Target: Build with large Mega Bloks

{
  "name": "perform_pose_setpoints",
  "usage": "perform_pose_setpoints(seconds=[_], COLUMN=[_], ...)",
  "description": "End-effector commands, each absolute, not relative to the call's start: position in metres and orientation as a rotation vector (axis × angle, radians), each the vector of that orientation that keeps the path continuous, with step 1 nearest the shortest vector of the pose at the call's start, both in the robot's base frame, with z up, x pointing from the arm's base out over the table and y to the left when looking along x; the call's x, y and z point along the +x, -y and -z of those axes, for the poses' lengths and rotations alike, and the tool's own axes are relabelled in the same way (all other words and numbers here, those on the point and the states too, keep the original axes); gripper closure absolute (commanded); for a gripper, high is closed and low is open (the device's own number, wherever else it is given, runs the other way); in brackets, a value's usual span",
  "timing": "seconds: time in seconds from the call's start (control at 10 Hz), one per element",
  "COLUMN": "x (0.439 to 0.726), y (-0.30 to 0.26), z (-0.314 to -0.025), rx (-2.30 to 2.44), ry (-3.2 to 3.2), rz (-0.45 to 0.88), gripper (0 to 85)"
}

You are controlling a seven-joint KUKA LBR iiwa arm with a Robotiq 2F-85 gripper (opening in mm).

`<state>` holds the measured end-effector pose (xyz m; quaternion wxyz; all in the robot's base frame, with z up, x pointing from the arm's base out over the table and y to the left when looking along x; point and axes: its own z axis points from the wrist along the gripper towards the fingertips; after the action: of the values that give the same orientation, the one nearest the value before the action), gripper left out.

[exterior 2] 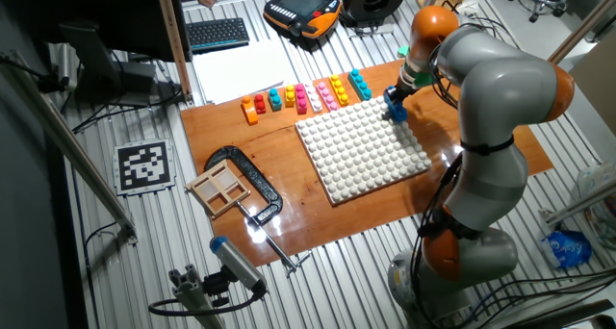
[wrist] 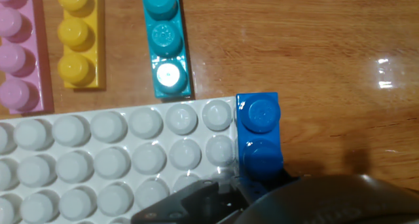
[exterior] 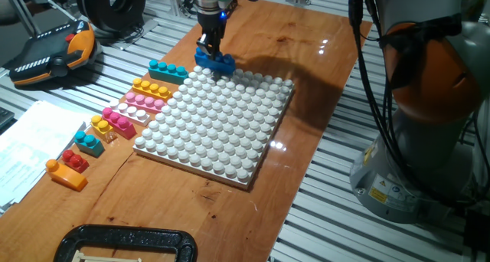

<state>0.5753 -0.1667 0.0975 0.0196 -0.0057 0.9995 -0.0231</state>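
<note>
Gripper (exterior: 212, 54) stood over the far corner of the white baseplate (exterior: 230, 139), fingers down on a blue brick (exterior: 215, 62). Jaws looked pressed onto that brick, tho the hand view showed only dark metal finger parts at the bottom edge. Blue brick (wrist: 258, 135) was glossy plastic, w/ round studs on top, two visible, held just above the plate's corner; in the other fixed view it was a small blue spot (exterior 2: 396, 108) under the arm's wrist.

Baseplate was a big square slab, matte white, covered in a regular grid of low rounded studs (wrist: 108, 162), lying flat on a varnished wooden board (exterior: 306, 55) w/ visible grain and light glare.

Row of loose bricks lay on the wood along the plate's left edge, near but mostly apart from it. Teal brick (exterior: 168, 70), long and narrow w/ a single line of studs, was farthest; in the hand view it (wrist: 167, 40) was shiny, one stud catching a bright reflection. Next came a yellow brick (exterior: 151, 88), then a pink brick (exterior: 143, 103), both flat and long w/ studs. Nearer: a darker pink brick (exterior: 119, 121), a white brick (exterior: 138, 114) beside it, a small yellow brick (exterior: 101, 126), a teal block (exterior: 89, 143), a red brick (exterior: 74, 161) and an orange wedge-like brick (exterior: 66, 175).

A black metal clamp (exterior: 126, 243) lay at the board's near end.
</note>
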Motion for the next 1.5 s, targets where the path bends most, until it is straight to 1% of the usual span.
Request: perform_pose_setpoints(seconds=[0.0, 0.9, 1.3, 1.4], x=[0.575, 0.572, 0.572, 0.572], y=[0.167, 0.165, 0.165, 0.164], z=[-0.097, -0.078, -0.077, -0.079], rx=[-0.021, -0.009, -0.001, -0.001], ry=[-3.101, -3.078, -3.088, -3.094], rz=[0.072, 0.021, -0.007, 0.016], gripper=[85.0, 85.0, 85.0, 85.0])
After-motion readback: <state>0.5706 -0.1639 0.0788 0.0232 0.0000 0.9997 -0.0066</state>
